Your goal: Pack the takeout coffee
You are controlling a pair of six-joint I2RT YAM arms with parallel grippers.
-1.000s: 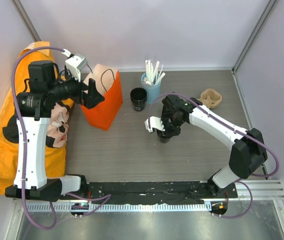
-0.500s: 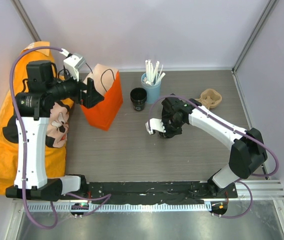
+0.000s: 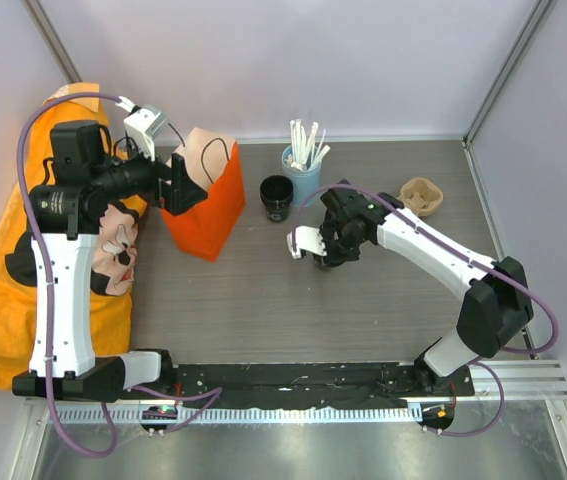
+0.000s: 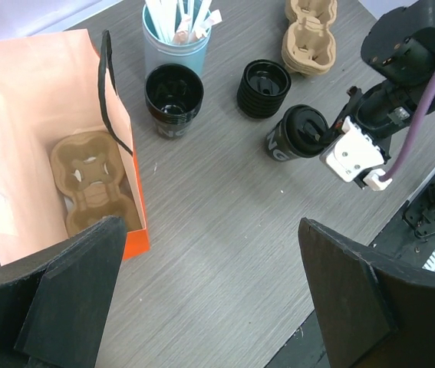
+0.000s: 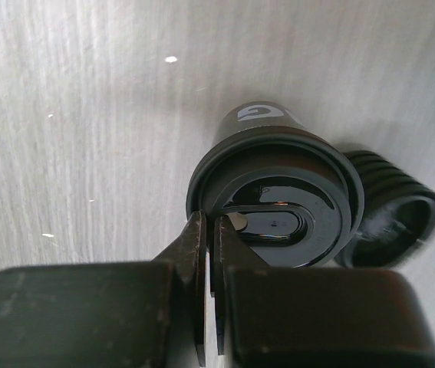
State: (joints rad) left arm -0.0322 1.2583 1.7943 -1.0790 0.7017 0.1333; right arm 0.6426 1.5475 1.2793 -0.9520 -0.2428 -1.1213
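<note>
Right gripper [image 5: 211,230] is pinched almost flat on the lid rim of the lidded cup [image 4: 298,132]. The cup appears tilted beside the stack of lids [image 4: 264,87], mid-surface [image 4: 202,230], well apart from the orange bag [image 4: 41,84]. Risk: so thin a hold on the lid alone may pop the lid off, or let the cup swing and spill during transfer. Left gripper [image 4: 209,299] is spread wide above the bag. The bag holds one cup carrier [image 4: 94,188], both wells empty. The blue holder [image 4: 173,42] holds white stirrers. The nested open cups [image 4: 174,96] appear empty.
</note>
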